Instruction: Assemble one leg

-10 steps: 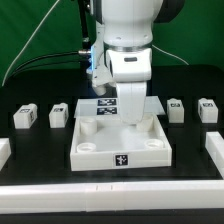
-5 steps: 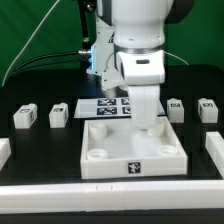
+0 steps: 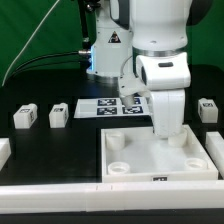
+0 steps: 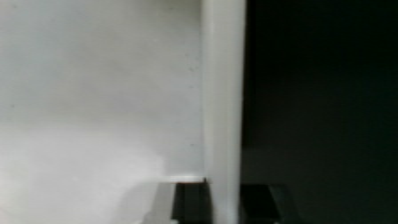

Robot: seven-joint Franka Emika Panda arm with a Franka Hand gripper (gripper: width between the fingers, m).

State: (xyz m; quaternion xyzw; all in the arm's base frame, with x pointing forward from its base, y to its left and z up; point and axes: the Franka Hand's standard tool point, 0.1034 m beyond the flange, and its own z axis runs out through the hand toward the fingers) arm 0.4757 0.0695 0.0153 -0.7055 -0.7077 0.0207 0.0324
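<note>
My gripper (image 3: 166, 132) points down and is shut on the far wall of the large white square panel (image 3: 130, 160), near the exterior view's right. In the wrist view the panel's wall (image 4: 222, 100) runs between my dark fingertips (image 4: 192, 204), and the gripper (image 4: 226, 205) clamps it. Two legs (image 3: 25, 117) (image 3: 58, 115), small white posts with tag marks, lie on the black table at the exterior view's left. A third leg (image 3: 207, 110) lies at the right, clear of my arm. A fourth leg is hidden.
The marker board (image 3: 100, 108) lies behind the panel. A white rail (image 3: 50, 190) runs along the table's front edge. Short white blocks stand at the left edge (image 3: 3, 152) and the right edge (image 3: 217, 147), the right one close to the panel.
The gripper has dragged the panel toward the exterior view's right and a little to the front. One leg at the right is now hidden behind the arm.
</note>
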